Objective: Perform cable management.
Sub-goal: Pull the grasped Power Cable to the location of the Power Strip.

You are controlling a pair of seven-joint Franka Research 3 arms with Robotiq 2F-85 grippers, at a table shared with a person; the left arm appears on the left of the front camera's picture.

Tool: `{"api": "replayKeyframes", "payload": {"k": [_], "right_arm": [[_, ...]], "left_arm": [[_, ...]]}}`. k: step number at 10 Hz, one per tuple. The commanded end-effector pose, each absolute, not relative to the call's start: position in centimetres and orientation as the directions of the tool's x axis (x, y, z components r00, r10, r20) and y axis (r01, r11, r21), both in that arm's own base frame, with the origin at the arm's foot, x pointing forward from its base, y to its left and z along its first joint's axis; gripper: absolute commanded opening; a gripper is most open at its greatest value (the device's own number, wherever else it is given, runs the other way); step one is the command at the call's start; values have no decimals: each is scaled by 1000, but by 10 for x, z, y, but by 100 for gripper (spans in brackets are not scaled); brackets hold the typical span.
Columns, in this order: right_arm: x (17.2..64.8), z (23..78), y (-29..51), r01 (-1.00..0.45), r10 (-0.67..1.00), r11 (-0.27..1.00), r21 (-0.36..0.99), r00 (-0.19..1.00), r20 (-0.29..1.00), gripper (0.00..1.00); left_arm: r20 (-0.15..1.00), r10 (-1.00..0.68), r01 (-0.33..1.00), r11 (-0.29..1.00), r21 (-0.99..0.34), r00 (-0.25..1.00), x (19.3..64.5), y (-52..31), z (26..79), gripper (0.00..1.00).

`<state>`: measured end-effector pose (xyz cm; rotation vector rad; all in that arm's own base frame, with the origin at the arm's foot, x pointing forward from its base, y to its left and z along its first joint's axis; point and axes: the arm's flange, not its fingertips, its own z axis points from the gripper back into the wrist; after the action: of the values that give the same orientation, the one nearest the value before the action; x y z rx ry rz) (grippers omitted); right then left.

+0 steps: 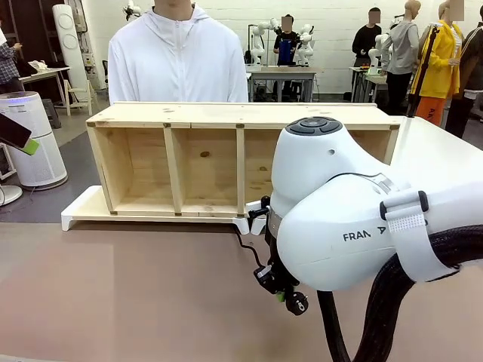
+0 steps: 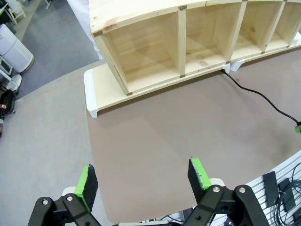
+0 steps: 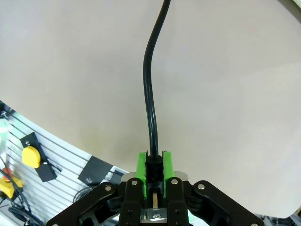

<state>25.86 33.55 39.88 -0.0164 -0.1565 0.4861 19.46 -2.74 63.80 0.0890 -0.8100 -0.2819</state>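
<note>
The cable (image 1: 249, 249) is a thin black cord that comes out from under the wooden shelf (image 1: 204, 166) and runs down over the brown table (image 1: 113, 302). My right gripper (image 1: 278, 289) is shut on its near end, low over the table under the big white arm. In the right wrist view the cable (image 3: 150, 94) rises straight out from between the shut green pads (image 3: 141, 162) of my right gripper (image 3: 153, 162). My left gripper (image 2: 143, 176) hangs open high above the table's near left part with nothing between its fingers. From there the cable (image 2: 256, 92) shows far to the right.
The open-fronted shelf stands on a white board (image 1: 79, 211) along the table's far side. A person in a white hoodie (image 1: 177, 60) stands behind it. A thick black braided hose (image 1: 392, 302) hangs from the right arm. A slotted rack (image 3: 51, 155) with small parts lies beyond the table's near edge.
</note>
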Motion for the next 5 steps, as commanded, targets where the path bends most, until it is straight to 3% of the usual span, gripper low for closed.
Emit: {"api": "replayKeyframes", "payload": {"k": [1,5], "right_arm": [[246,399,304,-428,432,902,-56,892,133,17],[260,412,211,-229,234,972,-50,964,130,17]], "left_arm": [[708,-282,212,959,188,647,196,-28,639,100],[708,-282,212,959,188,647,196,-28,639,100]]}}
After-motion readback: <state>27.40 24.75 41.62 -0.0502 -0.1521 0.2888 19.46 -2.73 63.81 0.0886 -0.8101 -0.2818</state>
